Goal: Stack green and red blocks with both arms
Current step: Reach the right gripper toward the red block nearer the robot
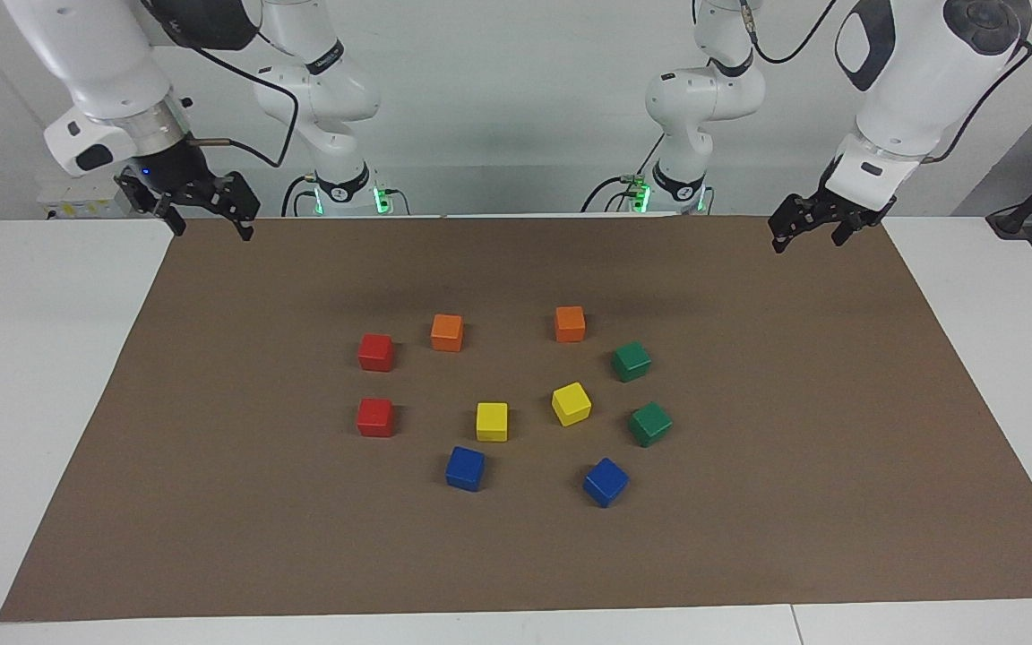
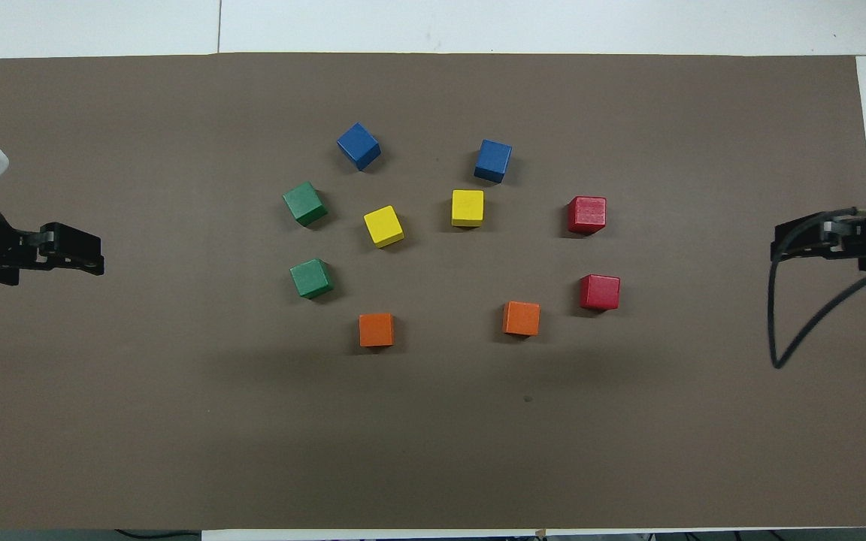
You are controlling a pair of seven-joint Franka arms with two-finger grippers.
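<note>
Flat, unstacked on brown mat (image 1: 211, 466): green blocks (image 1: 631, 361) skewed, red blocks (image 1: 376, 352) square-on. Left gripper (image 1: 810, 231) and right gripper (image 1: 209, 218) released, empty, above mat's ends.

Both arms (image 1: 86, 63) cut off by frame edges.

Two red blocks (image 1: 376, 352) (image 1: 376, 417), glossy cubes, flat on the brown mat toward the right arm's end, one nearer the robots, apart, unstacked. Two dark green blocks (image 1: 632, 361) (image 1: 650, 424) toward the left arm's end, likewise apart, each turned slightly askew. None touching anything.
</note>
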